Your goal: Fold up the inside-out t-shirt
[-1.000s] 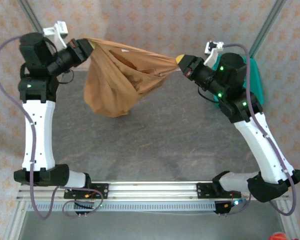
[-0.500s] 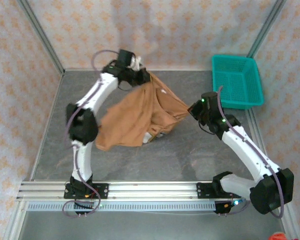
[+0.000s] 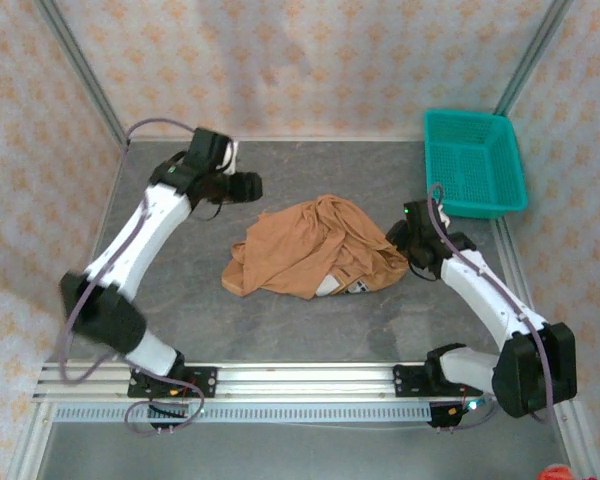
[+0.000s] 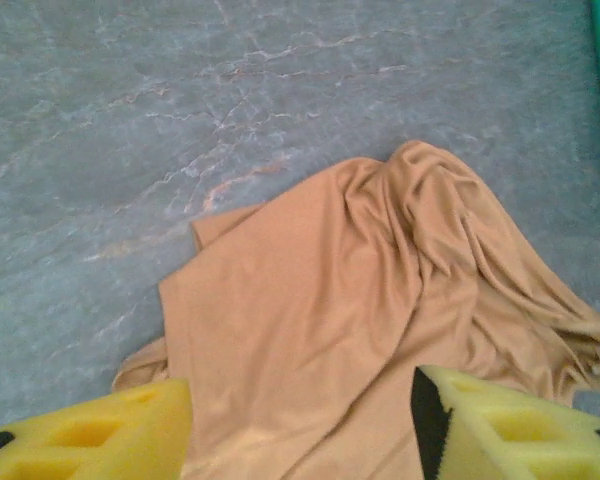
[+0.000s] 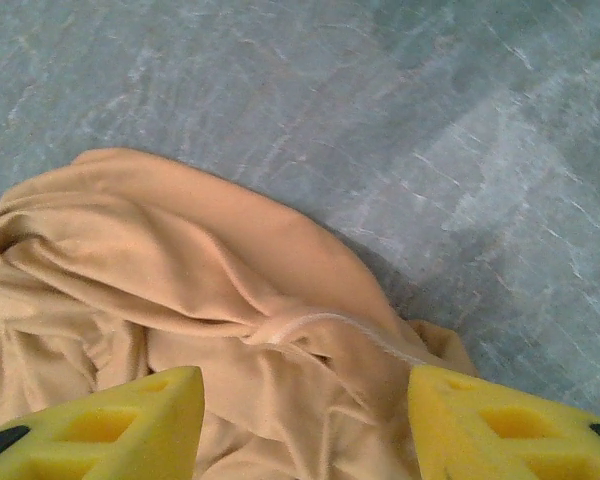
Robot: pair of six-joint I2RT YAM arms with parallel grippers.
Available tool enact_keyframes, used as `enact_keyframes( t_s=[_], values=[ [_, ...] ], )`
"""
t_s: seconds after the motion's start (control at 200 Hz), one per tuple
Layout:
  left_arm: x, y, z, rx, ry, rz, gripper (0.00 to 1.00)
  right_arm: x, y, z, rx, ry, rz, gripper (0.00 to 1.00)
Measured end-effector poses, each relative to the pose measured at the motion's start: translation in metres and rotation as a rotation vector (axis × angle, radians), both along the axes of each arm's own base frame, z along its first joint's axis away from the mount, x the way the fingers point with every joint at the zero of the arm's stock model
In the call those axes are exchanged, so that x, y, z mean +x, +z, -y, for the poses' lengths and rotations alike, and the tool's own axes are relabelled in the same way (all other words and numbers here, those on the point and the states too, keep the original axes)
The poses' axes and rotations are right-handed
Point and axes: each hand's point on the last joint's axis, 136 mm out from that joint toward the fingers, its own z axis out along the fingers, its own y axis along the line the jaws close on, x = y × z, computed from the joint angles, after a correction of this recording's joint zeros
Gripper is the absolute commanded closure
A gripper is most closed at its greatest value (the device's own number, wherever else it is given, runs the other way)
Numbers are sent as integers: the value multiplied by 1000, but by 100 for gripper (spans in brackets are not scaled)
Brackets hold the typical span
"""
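Shirt lies in a crumpled heap in the middle of the grey table. The left gripper is near its far left side and the right gripper is at its right edge, both with jaws apart and holding nothing. A teal basket stands in the far right corner.

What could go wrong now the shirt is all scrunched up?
1. The t-shirt lies in a bunched heap, so the open right gripper, close above its folds, might pinch several layers and tangle it more.
2. Sleeves are hard to pick out in the wrinkles, so the open left gripper could grab a random edge and fold it crooked.
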Motion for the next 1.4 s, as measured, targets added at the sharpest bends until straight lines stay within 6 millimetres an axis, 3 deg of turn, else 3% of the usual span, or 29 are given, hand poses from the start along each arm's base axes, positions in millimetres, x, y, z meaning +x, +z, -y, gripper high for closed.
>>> enact_keyframes(
  t_s=[0.05,0.135,0.215,0.285,0.34,0.48,0.661,0.721,0.771,0.846,0.936,1.076,1.241,1.321,1.396],
  values=[
    [-21,-13,-6,4,0,-21,42,8,5,-10,-5,46,5,48],
    [-50,-66,-15,37,5,-139,42,20,6,-35,-7,144,-2,51],
    [-74,-129,-21,76,18,-306,43,27,-6,-59,-18,232,-39,52],
    [-89,-161,-24,90,27,-404,43,30,-25,-76,-22,292,-87,52],
    [-91,-171,-24,92,32,-431,44,30,-41,-83,-27,322,-130,51],
    [-72,-184,-14,53,46,-415,47,27,-80,-84,-69,351,-240,49],
    [-56,-204,-3,4,64,-428,56,25,-96,-77,-127,363,-291,46],
    [-54,-209,-1,-7,70,-437,65,28,-98,-77,-140,368,-293,47],
    [-53,-213,0,-11,67,-443,80,30,-101,-77,-148,370,-300,50],
    [-48,-213,2,-15,73,-443,100,30,-108,-76,-162,375,-317,73],
    [-41,-205,3,-9,73,-433,100,31,-112,-76,-173,382,-328,98],
    [-18,-163,-3,48,80,-362,100,34,-101,-75,-187,387,-322,100],
    [25,-55,-19,68,111,-135,100,39,-50,-67,-209,375,-222,100],
    [37,-2,-43,50,167,-25,100,41,-16,-58,-205,354,-140,100],
    [40,30,-71,39,226,34,100,40,8,-48,-193,329,-76,100]
  ],
)
